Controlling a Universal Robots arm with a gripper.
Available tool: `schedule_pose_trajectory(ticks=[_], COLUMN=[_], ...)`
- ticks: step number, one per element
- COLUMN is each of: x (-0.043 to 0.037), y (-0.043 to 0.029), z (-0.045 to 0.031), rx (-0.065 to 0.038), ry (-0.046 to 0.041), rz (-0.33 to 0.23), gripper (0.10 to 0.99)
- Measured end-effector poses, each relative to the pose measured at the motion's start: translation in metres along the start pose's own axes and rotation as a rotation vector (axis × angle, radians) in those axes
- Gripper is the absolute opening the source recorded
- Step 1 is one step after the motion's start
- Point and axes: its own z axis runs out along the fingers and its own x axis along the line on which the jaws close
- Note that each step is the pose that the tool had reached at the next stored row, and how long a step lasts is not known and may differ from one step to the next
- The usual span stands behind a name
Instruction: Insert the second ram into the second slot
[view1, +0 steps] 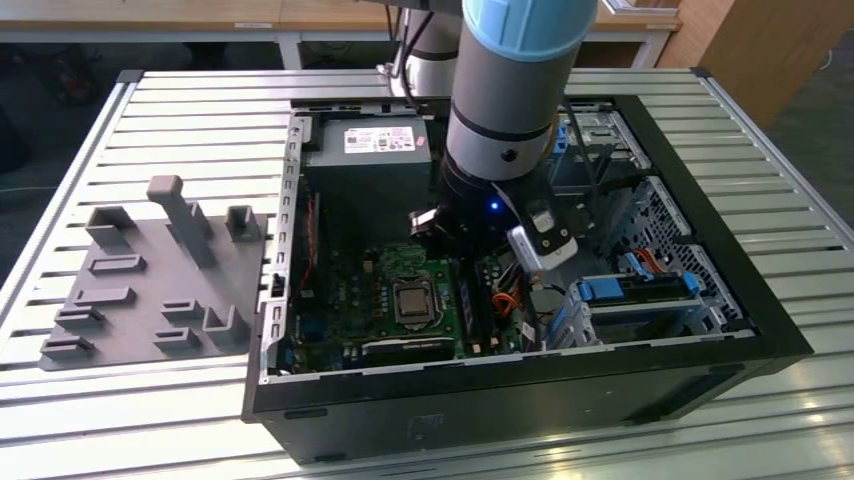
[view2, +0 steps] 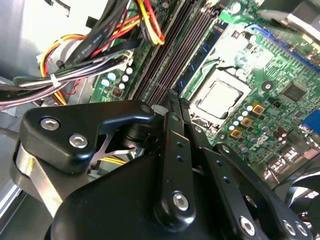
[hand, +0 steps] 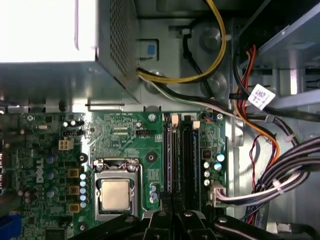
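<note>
- The second ram (hand: 168, 160) appears in the first wrist view as a thin blue strip standing on edge in the bank of memory slots (hand: 189, 160). It is on the side of the bank nearest the CPU socket (hand: 114, 192). Whether it is fully seated cannot be told.
- The other slots in the bank look dark, with pale latches at their far ends.
- The gripper (hand: 173, 204) sits right over the near end of that slot bank, in line with the blue strip.
- In the second wrist view the jaws are drawn together with barely a gap. Whether they pinch the strip's edge or only sit above it cannot be told.
- The slots and socket sit on a green motherboard (hand: 125, 135). A bundle of black, red and yellow cables (hand: 280, 180) lies just beside the slots, on the side away from the socket.
- In the exterior view the arm (view1: 514, 110) reaches down into an open computer case (view1: 747, 330), near the grey power supply (view1: 367, 145).
- The case lies on a slatted table (view1: 200, 110).
- A grey holder (view1: 147, 290) with upright posts rests on the table at the exterior view's left of the case.
</note>
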Motion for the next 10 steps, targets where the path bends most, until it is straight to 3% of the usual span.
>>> schedule_pose_trajectory(ticks=[10], x=[-0.0018], y=[-0.0005], z=[0.0051], rx=[0.002], ry=[0.0027], rz=[-0.004], gripper=[0.122])
